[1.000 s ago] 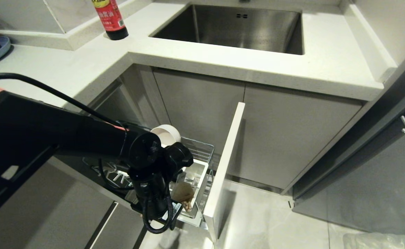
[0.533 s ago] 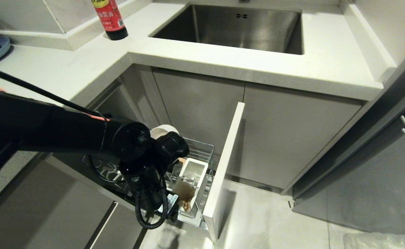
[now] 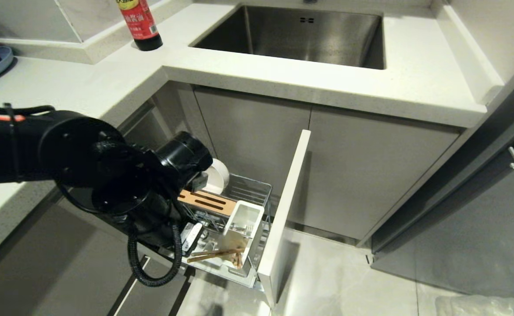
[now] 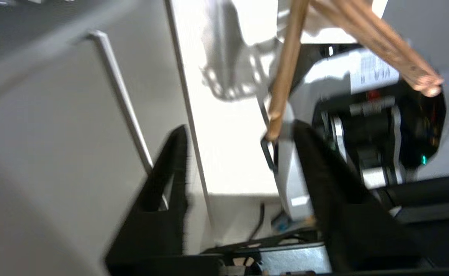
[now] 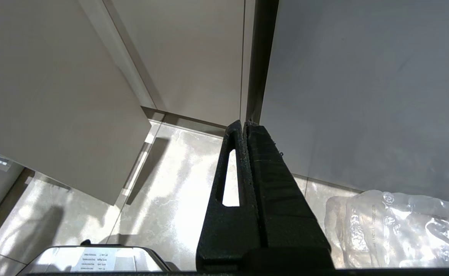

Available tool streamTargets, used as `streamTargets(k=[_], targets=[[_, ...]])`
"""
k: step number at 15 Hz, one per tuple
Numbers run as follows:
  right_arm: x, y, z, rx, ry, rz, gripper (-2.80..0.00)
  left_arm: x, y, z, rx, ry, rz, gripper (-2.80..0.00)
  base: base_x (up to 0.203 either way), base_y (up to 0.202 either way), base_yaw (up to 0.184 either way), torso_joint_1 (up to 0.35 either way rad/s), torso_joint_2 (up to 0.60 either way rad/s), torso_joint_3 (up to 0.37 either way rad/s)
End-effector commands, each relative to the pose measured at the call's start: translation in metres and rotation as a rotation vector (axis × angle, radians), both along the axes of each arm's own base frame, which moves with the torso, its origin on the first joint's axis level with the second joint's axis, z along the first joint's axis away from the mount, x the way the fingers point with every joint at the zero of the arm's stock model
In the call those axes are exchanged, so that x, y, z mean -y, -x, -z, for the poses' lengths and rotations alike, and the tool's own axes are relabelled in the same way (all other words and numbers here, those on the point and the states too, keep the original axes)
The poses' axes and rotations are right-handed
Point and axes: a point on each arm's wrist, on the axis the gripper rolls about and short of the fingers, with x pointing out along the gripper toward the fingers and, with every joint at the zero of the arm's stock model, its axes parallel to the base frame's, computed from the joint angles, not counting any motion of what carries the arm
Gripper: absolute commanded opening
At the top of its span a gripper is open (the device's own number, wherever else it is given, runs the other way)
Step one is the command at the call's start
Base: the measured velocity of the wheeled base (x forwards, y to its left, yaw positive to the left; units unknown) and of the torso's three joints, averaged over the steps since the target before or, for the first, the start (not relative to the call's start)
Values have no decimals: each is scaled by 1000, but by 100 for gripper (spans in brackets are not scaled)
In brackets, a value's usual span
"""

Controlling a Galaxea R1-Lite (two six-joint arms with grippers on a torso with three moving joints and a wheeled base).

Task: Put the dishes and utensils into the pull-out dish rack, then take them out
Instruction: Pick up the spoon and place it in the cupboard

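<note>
- Our left hand [image 4: 240, 161] hangs over the front end of the dish rack [image 3: 257, 193], fingers spread, pinching nothing.
- The chopsticks [image 3: 215, 254] lie loose across the rack's front corner beside the white caddy [image 3: 244, 219], not touching our fingers.
- We judge them light, stiff, smooth and prone to roll; pinch both together near mid-length.
- Our right hand [image 5: 245, 128] is parked above the floor, fingers pressed together.

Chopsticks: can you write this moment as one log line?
chopsticks: lying tilted in pull-out dish rack, beside white caddy | left hand: open, empty | bowl: in rack
</note>
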Motion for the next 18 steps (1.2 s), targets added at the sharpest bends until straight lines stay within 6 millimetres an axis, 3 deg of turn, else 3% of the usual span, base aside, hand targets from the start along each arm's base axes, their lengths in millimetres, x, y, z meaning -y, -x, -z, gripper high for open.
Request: streamTargets(k=[1, 5, 10, 13, 18], targets=[[0, 0, 0, 1, 0, -1, -280, -10, 16, -23, 78, 44, -9, -280, 0, 0, 0, 0, 0, 0], [0, 0, 0, -1, 0, -1, -280, -30, 46, -67, 251, 145, -56, -280, 0, 0, 0, 0, 0, 0], [0, 0, 0, 1, 0, -1, -280, -58, 78, -135, 597, 231, -238, -280, 0, 0, 0, 0, 0, 0], [0, 0, 0, 1, 0, -1, -280, -76, 79, -156, 717, 218, -385, -280, 0, 0, 0, 0, 0, 0], [0, 0, 0, 1, 0, -1, -280, -132, 75, -177, 826, 120, -677, -280, 0, 0, 0, 0, 0, 0]])
